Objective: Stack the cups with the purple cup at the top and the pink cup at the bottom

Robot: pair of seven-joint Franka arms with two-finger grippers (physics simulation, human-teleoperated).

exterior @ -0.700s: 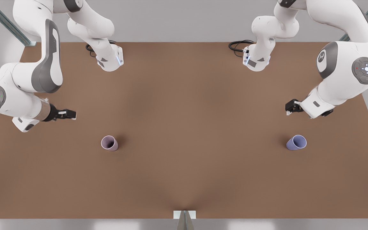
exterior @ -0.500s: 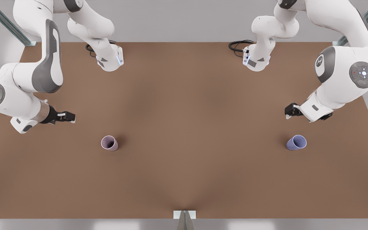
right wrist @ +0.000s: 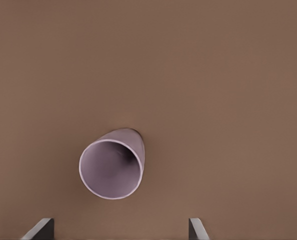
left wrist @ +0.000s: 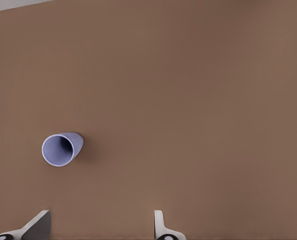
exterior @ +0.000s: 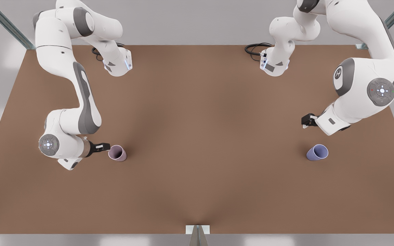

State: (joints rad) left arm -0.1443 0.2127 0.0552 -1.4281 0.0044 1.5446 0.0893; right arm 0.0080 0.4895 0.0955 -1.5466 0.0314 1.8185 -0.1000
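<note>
Front view, starting at its left side: I've got the right gripper down low, just beside the pink cup, which stands upright on the brown table. On my right wrist view the pink cup sits mouth-up ahead of the two fingertips, and those tips are spread wide apart, nothing between them. Moving across, the middle of the table is bare brown. Over at the front view's right, the left gripper hangs above the table, near the purple cup but apart from it. My left wrist view shows the purple cup upright, fingertips parted, gripping nothing.
</note>
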